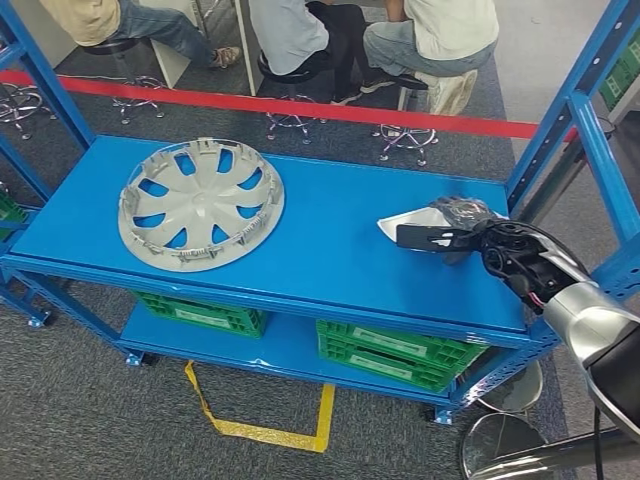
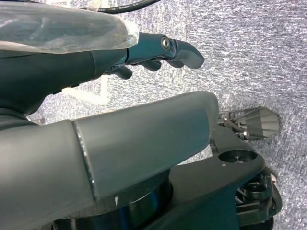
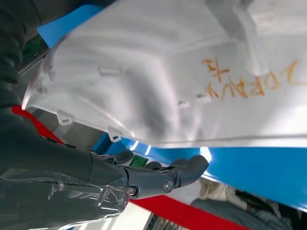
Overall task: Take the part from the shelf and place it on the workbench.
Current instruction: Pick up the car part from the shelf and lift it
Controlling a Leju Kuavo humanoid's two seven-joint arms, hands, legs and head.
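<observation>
The blue shelf (image 1: 324, 240) stands on grey carpet (image 1: 75, 400), its top deck flat and glossy, a lower deck beneath carrying green crates (image 1: 385, 352). Yellow tape (image 1: 260, 432) marks the floor at the near side; a red line (image 1: 302, 105) runs along the far side. Beyond it, seated people (image 1: 423, 40) on stools are cut off at the top edge, visible from the torso down.

A silver wheel cover (image 1: 200, 203) lies flat on the left of the top deck. The part (image 1: 423, 222), a pale silver moulded panel, lies at the right end of the same deck. The right robot hand (image 1: 453, 238) reaches over it with dark fingers stretched out and close together; in the right wrist view the part (image 3: 163, 81) sits just above the fingers (image 3: 181, 172), and whether they touch it I cannot tell. Orange handwriting on the part is only partly legible.

The left robot hand (image 2: 159, 55) hangs over the carpet, fingers loosely extended, holding nothing.
</observation>
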